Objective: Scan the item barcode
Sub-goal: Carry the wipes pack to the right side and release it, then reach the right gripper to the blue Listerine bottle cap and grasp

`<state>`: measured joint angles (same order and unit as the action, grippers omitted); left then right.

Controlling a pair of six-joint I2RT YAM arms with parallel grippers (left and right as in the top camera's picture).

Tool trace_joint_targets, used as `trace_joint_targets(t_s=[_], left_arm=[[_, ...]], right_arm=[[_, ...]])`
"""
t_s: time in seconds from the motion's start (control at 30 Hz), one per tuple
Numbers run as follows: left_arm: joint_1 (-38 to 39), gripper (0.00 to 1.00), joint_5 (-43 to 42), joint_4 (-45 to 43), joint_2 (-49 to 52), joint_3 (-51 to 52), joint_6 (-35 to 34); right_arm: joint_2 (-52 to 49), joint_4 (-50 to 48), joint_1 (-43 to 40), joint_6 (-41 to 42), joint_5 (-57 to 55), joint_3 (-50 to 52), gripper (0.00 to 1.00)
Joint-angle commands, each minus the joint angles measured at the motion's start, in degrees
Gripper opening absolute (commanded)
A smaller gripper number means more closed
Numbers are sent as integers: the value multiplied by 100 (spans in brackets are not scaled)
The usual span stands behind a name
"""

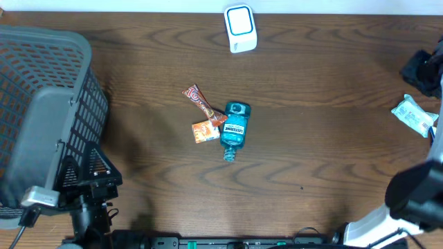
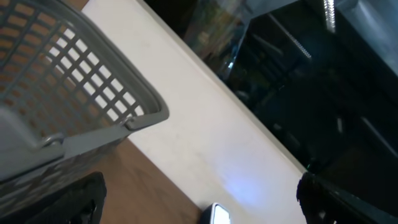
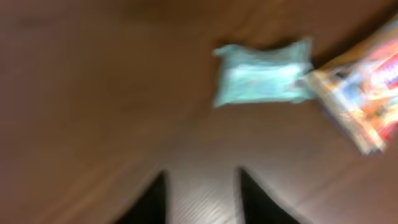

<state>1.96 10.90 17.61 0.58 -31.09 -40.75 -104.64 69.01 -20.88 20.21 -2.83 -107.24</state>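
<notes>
Right gripper (image 3: 203,196) faces orange pack (image 3: 364,93), unseen overhead, beside teal packet (image 3: 264,74).

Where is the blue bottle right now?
Seen from overhead, the blue bottle lies on its side near the middle of the table, right beside the small orange packet, with the white scanner at the far edge.

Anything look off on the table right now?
Only the mouthwash bottle: it lies on its side mid-table instead of upright, bunched with a red snack wrapper and an orange packet. No spill visible. The right wrist view is too blurred to add more.
</notes>
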Motion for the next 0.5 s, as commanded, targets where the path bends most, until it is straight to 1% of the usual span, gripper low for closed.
trace_joint_targets(t_s=[0.0, 0.1, 0.13, 0.17, 0.2, 0.3, 0.33, 0.37, 0.4, 0.47], left_arm=[[11, 98, 74, -28, -39, 127, -50], [11, 98, 74, -24, -39, 153, -50], [11, 98, 74, -22, -39, 153, -50], [11, 98, 76, -22, -39, 153, -50], [11, 98, 76, -22, -39, 153, -50], [11, 98, 76, -4, -39, 153, -50], [11, 98, 76, 7, -39, 157, -50], [11, 98, 76, 15, -39, 170, -48], [11, 98, 76, 15, -39, 188, -48], [11, 98, 76, 17, -39, 238, -48]], right_arm=[[293, 256, 378, 96, 1908, -70, 45], [365, 662, 863, 98, 2437, -70, 50], [361, 732, 1036, 98, 2549, -63, 59], [341, 758, 1252, 98, 2660, -37, 81], [332, 750, 1438, 98, 2750, -4, 99], [304, 699, 2081, 90, 2828, 208, 99], [289, 625, 2361, 96, 2769, 326, 96], [278, 514, 2634, 105, 2653, 448, 92], [273, 361, 2905, 164, 2505, 575, 91], [258, 28, 3477, 605, 1888, 844, 92]])
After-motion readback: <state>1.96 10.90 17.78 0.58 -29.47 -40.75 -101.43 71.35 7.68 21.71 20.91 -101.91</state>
